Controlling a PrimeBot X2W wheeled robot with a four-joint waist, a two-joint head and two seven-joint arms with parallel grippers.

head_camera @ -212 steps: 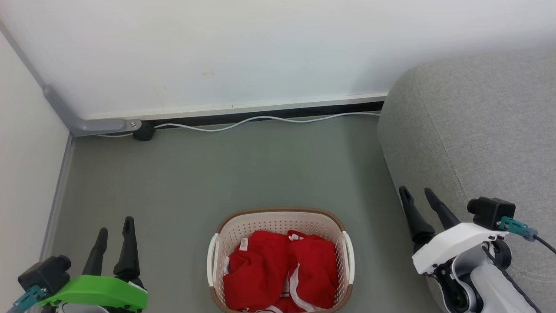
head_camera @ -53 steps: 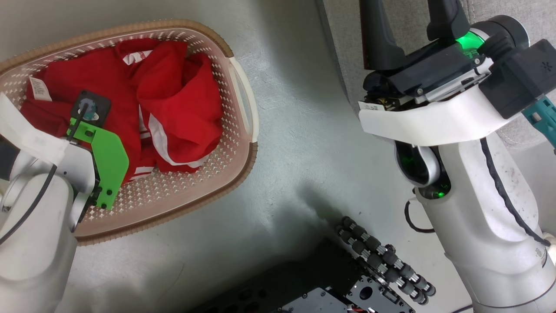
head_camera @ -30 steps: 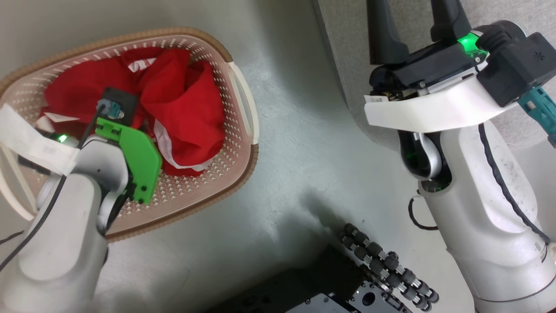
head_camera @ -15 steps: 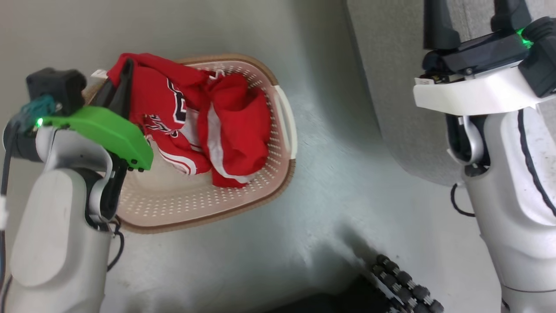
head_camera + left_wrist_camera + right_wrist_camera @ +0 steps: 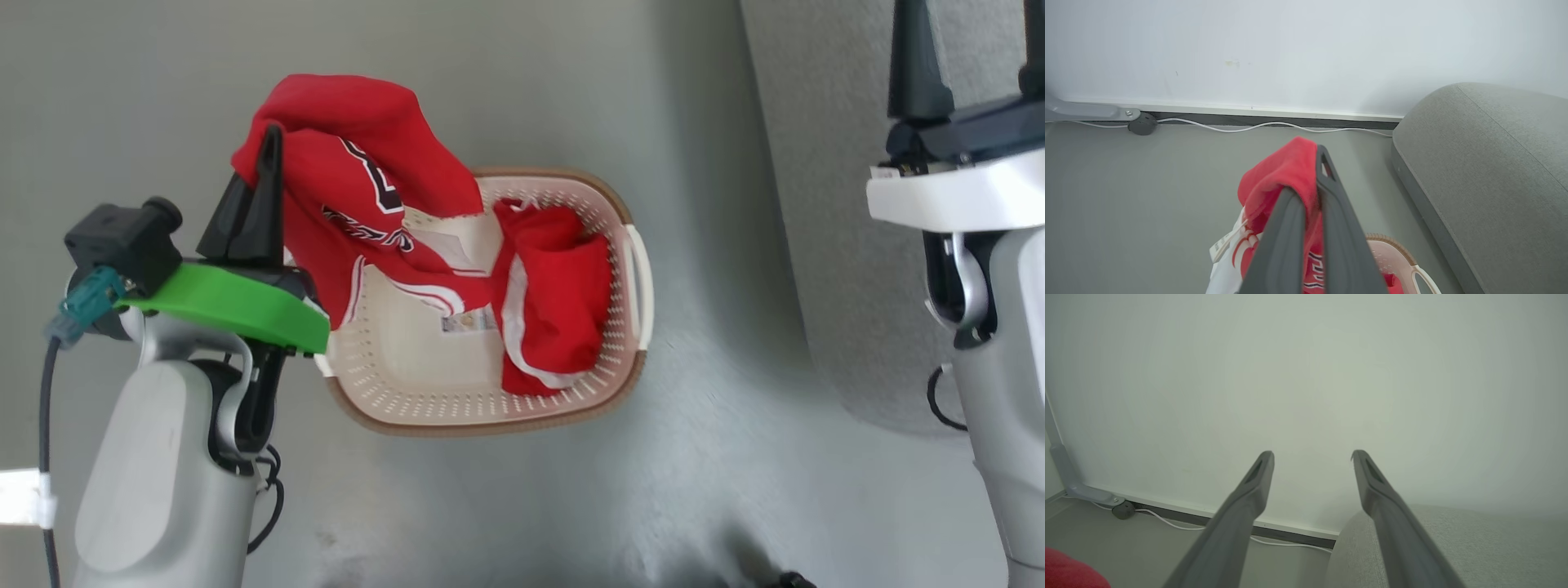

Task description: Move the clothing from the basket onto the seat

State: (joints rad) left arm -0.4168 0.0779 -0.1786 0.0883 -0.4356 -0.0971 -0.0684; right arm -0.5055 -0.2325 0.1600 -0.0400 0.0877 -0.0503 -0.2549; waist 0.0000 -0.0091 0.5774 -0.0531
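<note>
My left gripper (image 5: pixel 267 151) is shut on the red lettered jersey (image 5: pixel 359 163), holding it up above the left end of the cream basket (image 5: pixel 424 400). The jersey's lower part trails down into the basket. In the left wrist view the dark fingers (image 5: pixel 1331 212) pinch the red jersey (image 5: pixel 1282 175). The second red garment with white trim (image 5: pixel 555 286) lies bunched at the basket's right end, and a paper label (image 5: pixel 467 322) shows on the basket bottom. The grey sofa (image 5: pixel 824 204) stands to the right. My right gripper (image 5: pixel 1312 457) is open and empty, raised beside the sofa (image 5: pixel 1453 547).
A white cable (image 5: pixel 1274 124) runs along the base of the wall (image 5: pixel 1306 53), with a dark floor fitting (image 5: pixel 1142 123) at the left. Grey floor (image 5: pixel 694 457) lies between the basket and the sofa (image 5: pixel 1490 171).
My left gripper has moved with the jersey, pulling more of it out of the basket and uncovering the label. The head camera has shifted, so the basket sits further right in its view.
</note>
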